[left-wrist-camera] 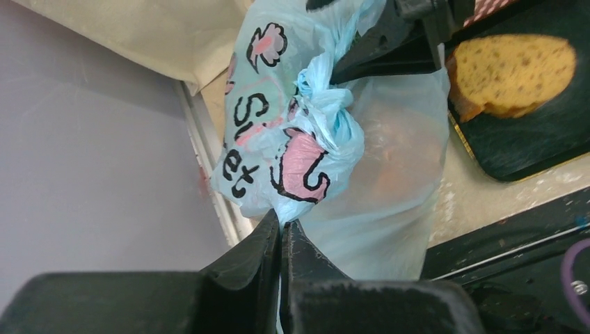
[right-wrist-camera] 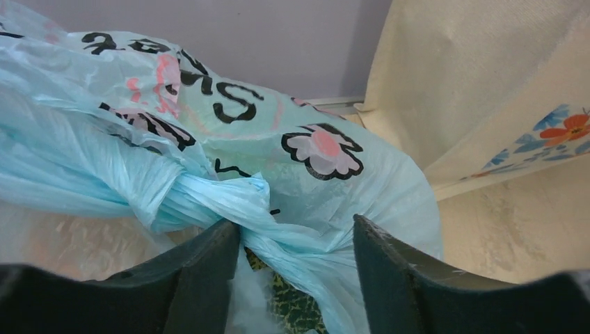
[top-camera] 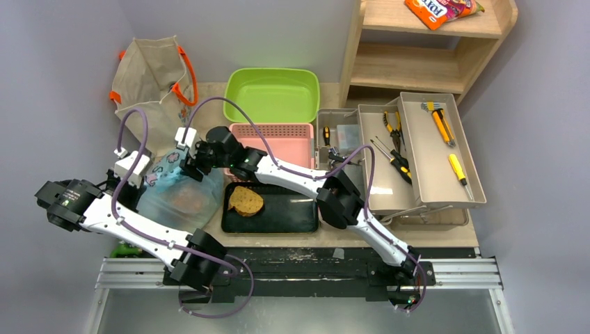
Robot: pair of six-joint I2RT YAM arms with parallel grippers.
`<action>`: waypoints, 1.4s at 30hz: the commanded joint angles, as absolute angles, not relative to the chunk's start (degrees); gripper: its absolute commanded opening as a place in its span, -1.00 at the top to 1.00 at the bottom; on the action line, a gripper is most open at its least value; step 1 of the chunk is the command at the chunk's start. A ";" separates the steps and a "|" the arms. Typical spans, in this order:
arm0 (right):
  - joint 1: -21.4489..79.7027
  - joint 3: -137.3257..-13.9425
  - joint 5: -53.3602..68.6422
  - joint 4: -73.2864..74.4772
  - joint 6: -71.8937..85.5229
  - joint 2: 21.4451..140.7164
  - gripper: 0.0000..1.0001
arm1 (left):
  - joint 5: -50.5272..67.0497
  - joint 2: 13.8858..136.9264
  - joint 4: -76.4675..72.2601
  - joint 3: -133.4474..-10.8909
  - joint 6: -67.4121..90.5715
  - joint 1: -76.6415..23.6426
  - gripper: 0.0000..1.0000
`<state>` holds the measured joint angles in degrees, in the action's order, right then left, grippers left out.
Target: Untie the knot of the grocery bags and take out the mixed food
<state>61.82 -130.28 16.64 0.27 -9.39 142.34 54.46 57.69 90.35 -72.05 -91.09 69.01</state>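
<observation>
Barely started: the knot (left-wrist-camera: 327,115) isn't undone and nothing's out, left gripper (left-wrist-camera: 280,229) pinching the bag (left-wrist-camera: 389,209), right gripper (right-wrist-camera: 296,231) spread around a twisted handle (right-wrist-camera: 202,198).

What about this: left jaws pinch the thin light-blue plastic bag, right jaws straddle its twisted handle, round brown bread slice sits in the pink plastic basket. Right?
No: in the top view the round brown bread slice lies on the black rectangular tray, not in the pink plastic basket. The left gripper pinches the thin light-blue plastic bag; the right gripper straddles its twisted handle.
</observation>
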 commanded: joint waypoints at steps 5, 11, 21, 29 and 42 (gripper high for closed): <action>61.33 -135.24 3.87 -3.26 -10.83 143.60 1.00 | 62.66 59.78 76.23 -79.04 -65.68 67.99 1.00; 58.36 -135.96 1.55 -5.90 -1.35 141.34 1.00 | 62.29 62.66 67.58 -82.85 -57.59 67.95 1.00; 55.55 -133.43 17.64 -7.88 12.13 139.13 1.00 | 51.90 60.64 67.33 -73.35 -69.55 68.02 0.89; 55.59 -128.66 29.32 -7.70 16.76 137.85 1.00 | 53.61 70.77 93.67 -92.84 -69.86 67.96 -0.22; 54.99 -123.08 31.58 -11.67 20.53 131.69 1.00 | 52.49 56.67 89.35 -88.85 -42.44 58.92 -0.40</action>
